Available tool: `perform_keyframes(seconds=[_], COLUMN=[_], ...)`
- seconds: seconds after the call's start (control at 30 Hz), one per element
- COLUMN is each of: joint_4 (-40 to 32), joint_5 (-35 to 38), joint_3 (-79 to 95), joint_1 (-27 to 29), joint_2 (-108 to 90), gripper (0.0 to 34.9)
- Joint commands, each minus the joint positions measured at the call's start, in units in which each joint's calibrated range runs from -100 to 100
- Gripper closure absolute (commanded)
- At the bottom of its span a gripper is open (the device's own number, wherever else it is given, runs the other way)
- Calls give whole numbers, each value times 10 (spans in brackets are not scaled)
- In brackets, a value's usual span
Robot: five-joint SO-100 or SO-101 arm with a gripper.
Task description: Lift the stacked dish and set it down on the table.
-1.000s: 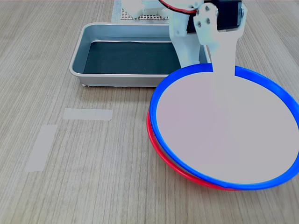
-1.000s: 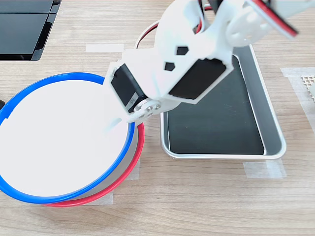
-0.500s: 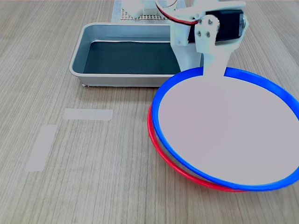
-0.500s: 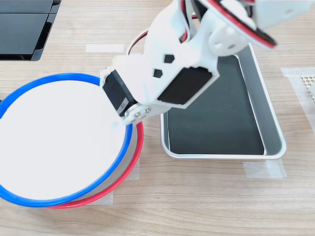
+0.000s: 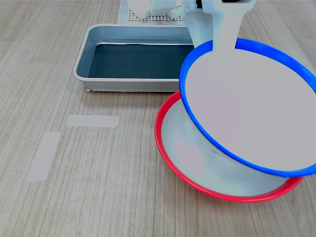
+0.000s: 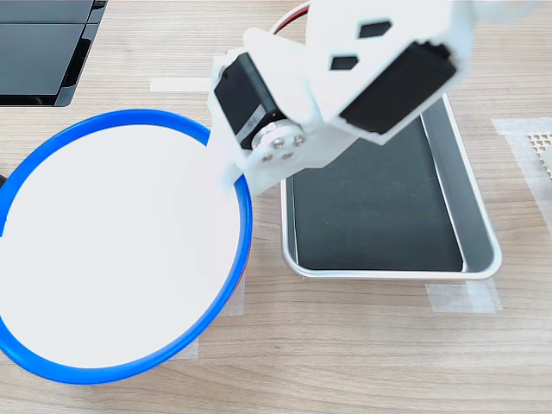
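Lifted off the red-rimmed plate, the blue-rimmed stacked dish hangs tilted, jaws pinching its rim.

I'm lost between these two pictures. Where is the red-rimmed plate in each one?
First exterior view: the red-rimmed plate lies on the table at lower right, partly under the lifted blue-rimmed plate.
Second exterior view: it is almost wholly hidden beneath the blue-rimmed plate at lower left.
Shared landmark: the grey metal tray, beside the plates in both exterior views.
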Motion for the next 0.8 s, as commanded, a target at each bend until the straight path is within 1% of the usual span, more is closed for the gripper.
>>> perform_keyframes(seconds=[0.0, 0.1, 0.2, 0.5, 0.63, 0.77], joint_4=[-13, -8, -3, -13, -51, -85], joint_5=[-15, -25, -27, -4, 15, 28], joint_3=[0, 1, 8, 38, 67, 82], joint_1=[21, 44, 80, 222, 274, 304], joint_2=[-69, -91, -113, -117, -99, -70], gripper=[349, 349, 349, 349, 349, 349])
